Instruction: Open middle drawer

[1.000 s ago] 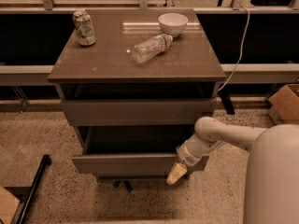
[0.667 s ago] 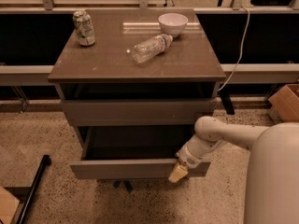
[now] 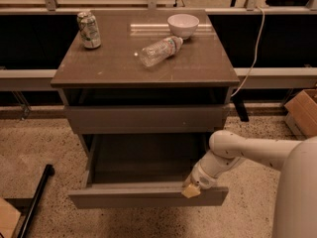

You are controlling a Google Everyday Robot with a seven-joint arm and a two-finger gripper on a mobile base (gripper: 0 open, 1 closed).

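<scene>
The middle drawer (image 3: pixel 148 196) of the grey-brown cabinet stands pulled far out toward the camera. Its plain dark box interior (image 3: pixel 146 157) is open to view and holds nothing I can see. The taller top drawer front (image 3: pixel 146 118) above it is closed. The lowest drawer is hidden beneath the open one. My gripper (image 3: pixel 191 190) is at the top edge of the middle drawer's front, right of centre, with its pale tip against the panel. The white arm (image 3: pixel 237 152) reaches in from the right.
On the cabinet top (image 3: pixel 114 66) stand a drink can (image 3: pixel 89 29) at the back left and a white bowl (image 3: pixel 183 25) at the back, with a clear plastic bottle (image 3: pixel 159 50) lying on its side. A cardboard box (image 3: pixel 304 113) is at the right. A black pole (image 3: pixel 34 202) lies on the floor at the left.
The middle drawer has slid further out toward the camera, showing more of its interior. My gripper has moved toward the camera with the drawer front.
</scene>
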